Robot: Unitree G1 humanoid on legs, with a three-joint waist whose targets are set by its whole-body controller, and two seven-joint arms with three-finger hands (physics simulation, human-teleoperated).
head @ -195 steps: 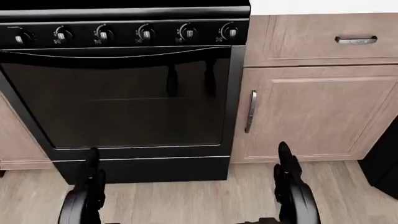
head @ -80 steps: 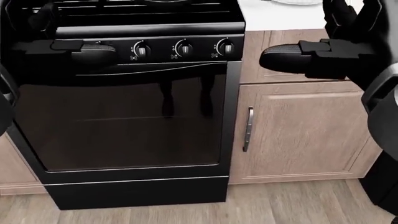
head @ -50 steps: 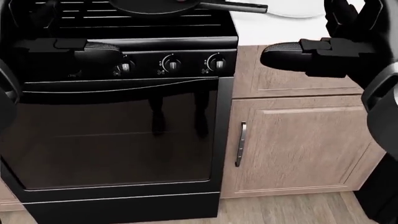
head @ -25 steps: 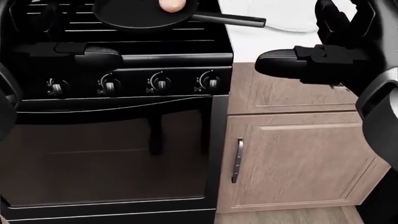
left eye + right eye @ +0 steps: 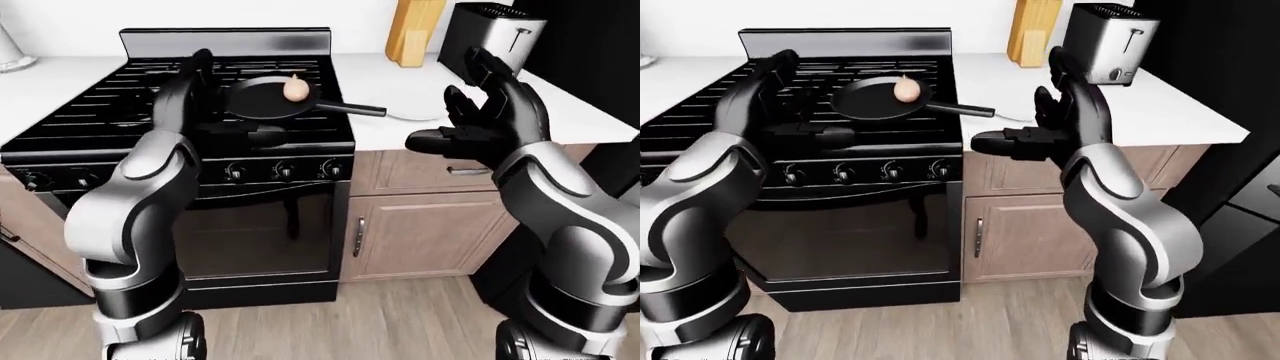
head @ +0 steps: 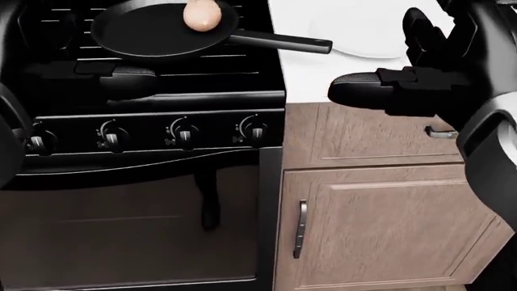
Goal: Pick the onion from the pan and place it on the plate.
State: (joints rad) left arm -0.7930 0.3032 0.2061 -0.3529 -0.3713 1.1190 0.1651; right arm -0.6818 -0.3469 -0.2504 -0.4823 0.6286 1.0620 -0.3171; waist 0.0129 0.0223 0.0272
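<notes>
Onion (image 6: 202, 14): round, pale – seated in the flat black pan (image 6: 153, 33).
Plate (image 5: 415, 112): white, on the counter.
Left hand (image 5: 195, 86), right hand (image 5: 490, 112): fingers spread, nothing held.

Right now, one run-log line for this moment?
onion: in pan | plate: empty | left hand: open | right hand: open

Below the left hand (image 5: 195, 90) we see a black gas stove with a dark glass oven door (image 5: 250, 225) and a row of knobs (image 6: 182, 132). Under the right hand (image 5: 480, 112) stands a light-wood cabinet (image 5: 420, 232) with slim metal handles, topped by a white countertop (image 5: 570, 124). Above that hand sit a chrome toaster (image 5: 497, 34) and a tall wooden block (image 5: 413, 30) (it leans on the white wall (image 5: 200, 15)). Pale wood planks (image 5: 400, 315) cover the floor, and a tall dark appliance (image 5: 1230, 90) rises to the right.
</notes>
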